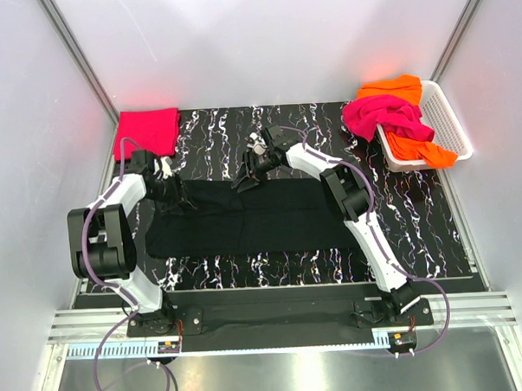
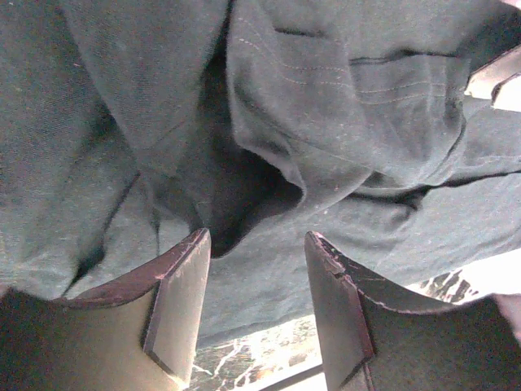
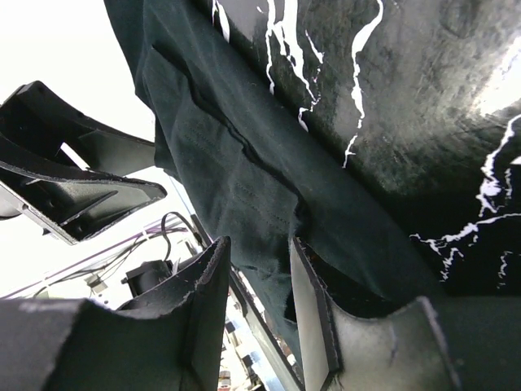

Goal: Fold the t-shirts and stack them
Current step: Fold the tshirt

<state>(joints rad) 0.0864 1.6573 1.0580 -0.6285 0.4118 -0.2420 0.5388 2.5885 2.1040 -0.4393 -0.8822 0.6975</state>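
Observation:
A large black t-shirt (image 1: 253, 217) lies as a wide folded band across the middle of the marbled table. My left gripper (image 1: 181, 197) is at its far left corner. In the left wrist view that gripper (image 2: 256, 236) is open, with rumpled black cloth (image 2: 326, 98) just past the tips. My right gripper (image 1: 246, 180) is at the middle of the shirt's far edge. In the right wrist view it (image 3: 259, 242) is open, and a hem of the black cloth (image 3: 228, 147) drapes against its right finger (image 3: 313, 301). A folded red-pink t-shirt (image 1: 146, 131) lies at the back left.
A white lattice basket (image 1: 448, 122) stands at the back right, holding a magenta t-shirt (image 1: 383, 116) and an orange one (image 1: 395, 89) that spill over its rim. White walls close in the table at the back and on both sides.

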